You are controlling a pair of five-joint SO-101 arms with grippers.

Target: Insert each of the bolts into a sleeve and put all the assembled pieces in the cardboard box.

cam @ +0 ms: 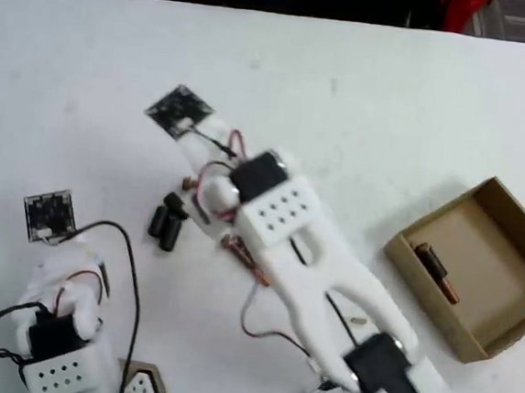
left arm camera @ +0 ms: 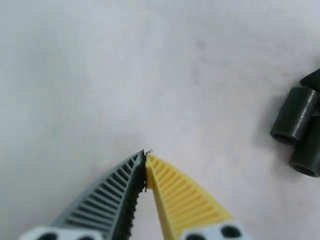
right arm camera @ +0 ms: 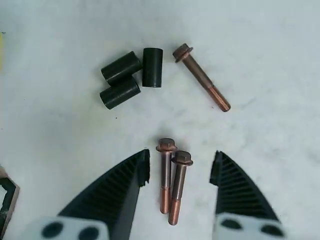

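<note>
Right gripper [right arm camera: 180, 159]: jaws open, holding nothing, straddling two bolts [right arm camera: 166, 175] that lie side by side on the table [right arm camera: 270, 60]. Third bolt [right arm camera: 202, 77] lies apart, just beside three black sleeves [right arm camera: 121, 67] clustered together. Left gripper [left arm camera: 146, 161]: jaws closed tip to tip, empty, over bare table near the sleeves. Cardboard box [cam: 424, 298] contains one assembled piece [cam: 437, 272]
</note>
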